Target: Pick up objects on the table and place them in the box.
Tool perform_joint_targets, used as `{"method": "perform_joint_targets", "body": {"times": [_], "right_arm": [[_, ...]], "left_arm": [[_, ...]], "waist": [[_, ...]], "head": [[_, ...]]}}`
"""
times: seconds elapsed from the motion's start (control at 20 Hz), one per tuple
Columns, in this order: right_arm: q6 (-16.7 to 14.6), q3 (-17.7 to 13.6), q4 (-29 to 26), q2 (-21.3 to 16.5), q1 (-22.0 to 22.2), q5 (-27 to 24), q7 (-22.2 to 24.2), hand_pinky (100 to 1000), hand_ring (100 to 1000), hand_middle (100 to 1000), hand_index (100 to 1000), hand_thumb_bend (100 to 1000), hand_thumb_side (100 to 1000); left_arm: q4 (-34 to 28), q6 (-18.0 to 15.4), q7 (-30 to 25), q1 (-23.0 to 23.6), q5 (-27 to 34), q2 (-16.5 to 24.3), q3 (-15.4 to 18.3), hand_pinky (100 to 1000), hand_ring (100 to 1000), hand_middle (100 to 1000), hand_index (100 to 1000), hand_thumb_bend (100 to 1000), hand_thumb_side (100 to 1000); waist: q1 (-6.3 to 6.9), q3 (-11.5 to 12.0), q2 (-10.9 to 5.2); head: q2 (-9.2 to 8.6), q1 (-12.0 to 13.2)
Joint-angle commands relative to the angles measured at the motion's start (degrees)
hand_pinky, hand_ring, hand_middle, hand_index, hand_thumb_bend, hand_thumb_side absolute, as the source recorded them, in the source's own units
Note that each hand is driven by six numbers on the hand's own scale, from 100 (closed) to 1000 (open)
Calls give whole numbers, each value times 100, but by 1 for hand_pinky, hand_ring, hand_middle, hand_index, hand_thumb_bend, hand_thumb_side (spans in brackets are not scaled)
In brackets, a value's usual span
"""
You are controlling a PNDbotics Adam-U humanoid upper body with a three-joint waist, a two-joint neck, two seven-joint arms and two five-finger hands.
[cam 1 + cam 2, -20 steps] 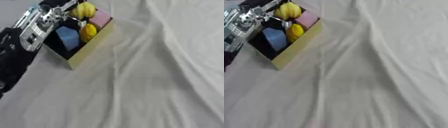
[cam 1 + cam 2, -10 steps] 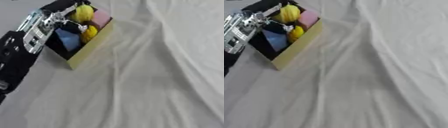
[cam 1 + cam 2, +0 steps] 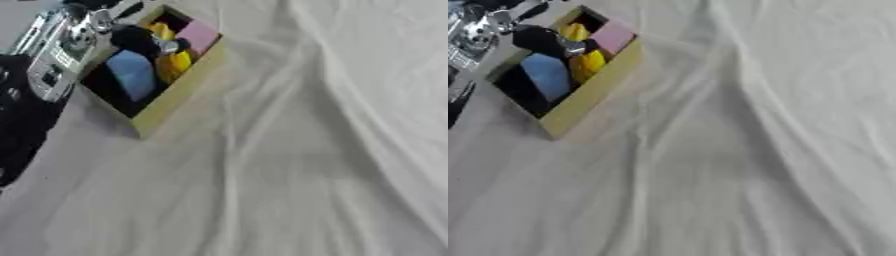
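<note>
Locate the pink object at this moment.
The pink object lies inside the box, in its far right corner at the upper left of both views, beside the yellow objects.

No legible text, label, brand, number or sign is showing on the open yellow cardboard box [image 3: 588, 95], its coloured contents, or the wrinkled white cloth-covered table [image 3: 754, 165].

A big white cloth [image 3: 289, 165] covers the whole table. It is not flat. Long soft folds and wrinkles run across it from top to bottom.
</note>
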Motion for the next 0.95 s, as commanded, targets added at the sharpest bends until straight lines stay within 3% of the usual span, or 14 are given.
{"method": "perform_joint_targets", "body": {"times": [0.05,0.15,0.35,0.4,0.45,0.5,0.55,0.65,0.7,0.75,0.8,0.95], "right_arm": [[3,-69,-87,-130,-15,7,-23,936,838,749,854,100,632],[-6,-78,-87,-128,-3,10,-35,936,838,750,854,100,630],[-39,-103,-87,-128,7,7,-73,935,839,751,855,100,618],[-51,-107,-87,-129,-1,3,-82,934,839,751,855,100,614],[-63,-110,-87,-132,-12,-2,-89,934,839,752,855,100,631],[-83,-119,-87,-135,-30,-6,-99,932,839,753,856,100,619],[-105,-128,-87,-138,-54,-11,-114,930,840,754,856,100,592],[-143,-140,-87,-139,-140,-46,-147,930,840,756,856,100,582],[-155,-139,-87,-129,-208,-75,-157,932,840,757,855,100,578],[-157,-134,-87,-113,-282,-108,-157,932,840,757,853,100,576],[-143,-123,-87,-81,-384,-146,-137,932,844,758,850,100,571],[-49,-80,-87,44,-715,-330,-12,930,847,760,855,100,567]], "left_arm": [[-411,49,18,-35,164,285,179,847,837,817,967,450,587],[-739,88,68,32,349,391,255,838,825,809,960,405,588],[-1708,276,429,258,1035,640,506,799,771,768,937,117,560],[-1982,362,640,336,1282,701,599,782,747,747,927,100,589],[-2241,458,893,421,1544,763,681,769,728,729,916,100,925],[-2532,527,1252,529,1845,812,799,755,706,708,900,100,842],[-2836,565,1662,672,2178,871,910,748,699,700,892,100,603],[-3442,493,2543,1028,2835,949,1175,738,693,692,885,100,573],[-3677,403,2940,1206,3096,947,1311,737,697,695,882,100,644],[-3815,297,3263,1356,3305,930,1423,738,705,692,879,100,576],[-3883,170,3525,1503,3490,868,1536,750,749,705,868,100,595],[-3941,-240,4037,1844,3944,630,1808,729,729,702,868,100,620]], "waist": [[-36,9,-162],[-44,18,-169],[-71,45,-183],[-80,51,-186],[-85,54,-188],[-93,58,-191],[-98,59,-191],[-105,62,-191],[-111,67,-195],[-116,70,-200],[-123,78,-213],[-136,98,-265]], "head": [[-17,-34],[-17,-59],[-8,-127],[-7,-144],[-8,-155],[-10,-175],[-13,-193],[-16,-226],[-11,-234],[-6,-238],[-5,-251],[10,-282]]}}
